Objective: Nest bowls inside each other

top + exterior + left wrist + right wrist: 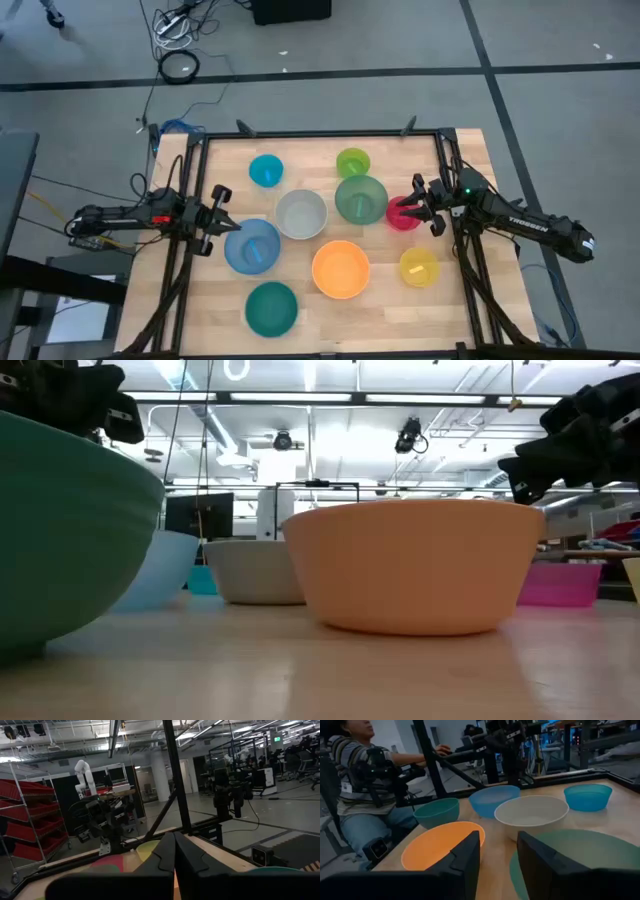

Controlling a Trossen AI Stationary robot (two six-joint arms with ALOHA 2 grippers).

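No bowl is nested yet. The right gripper [421, 205], jaws apart, hovers over the pink-red bowl [401, 213], idle and pointing level; the left gripper [222, 222] waits clenched and empty.

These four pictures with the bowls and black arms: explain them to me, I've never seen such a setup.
It is a two-armed robot at a wooden table. One picture looks straight down, one sits at table-top height, and two come from cameras on the arms' wrists.

Nine plastic bowls stand separately, none nested yet: light blue bowl, grey-white bowl, green bowl, orange bowl, teal bowl, and smaller cyan bowl, lime bowl, pink bowl, yellow bowl.

The left gripper is shut and empty beside the light blue bowl. The right gripper is open over the pink bowl, holding nothing. A seated person shows beyond the table.
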